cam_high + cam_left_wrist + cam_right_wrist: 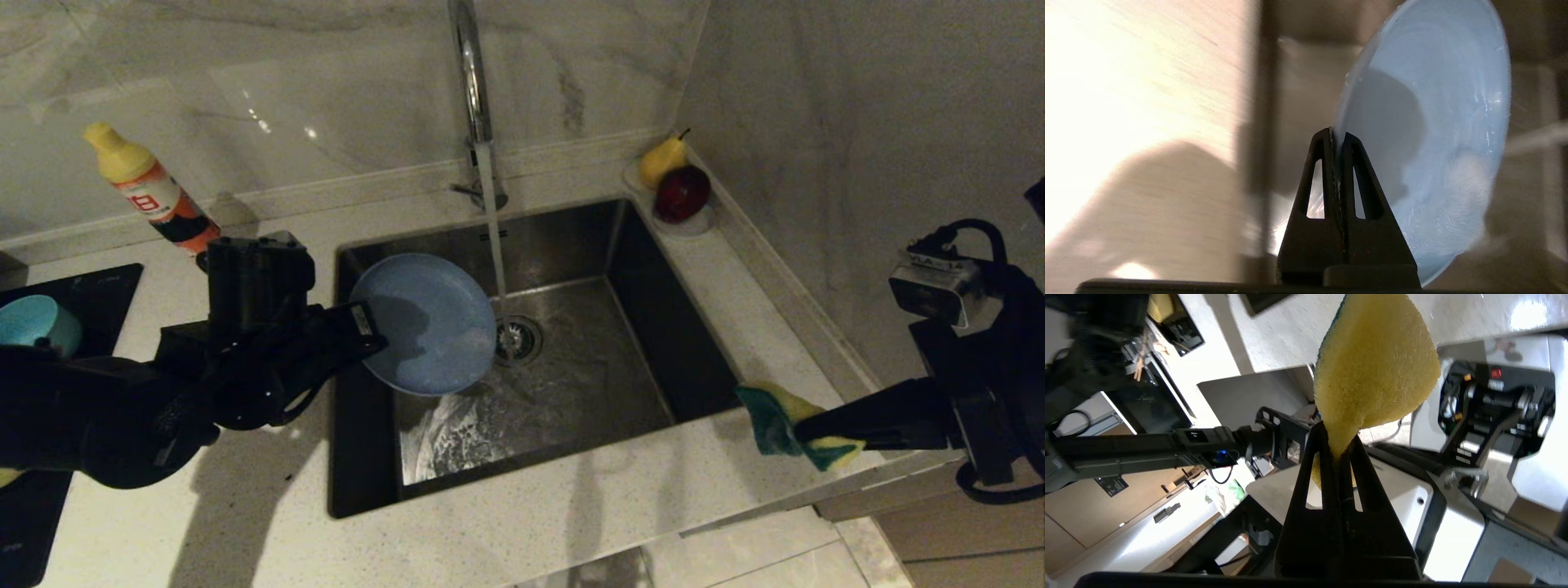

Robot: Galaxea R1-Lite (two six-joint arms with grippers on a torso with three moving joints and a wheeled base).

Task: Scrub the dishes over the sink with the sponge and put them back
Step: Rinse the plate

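Left gripper (371, 331) pinches the rim of the pale blue plate (429, 322), holding it tilted on edge over the left part of the sink (571, 351), just beside the stream running from the tap (473, 90) onto the drain strainer (516, 339). Right gripper (804, 433) is clamped on the sponge (788, 429), yellow and green, above the counter (571, 514) at the sink's front right corner, well apart from the plate. A teal bowl (37, 327) sits on the black cooktop (98, 298) at far left.
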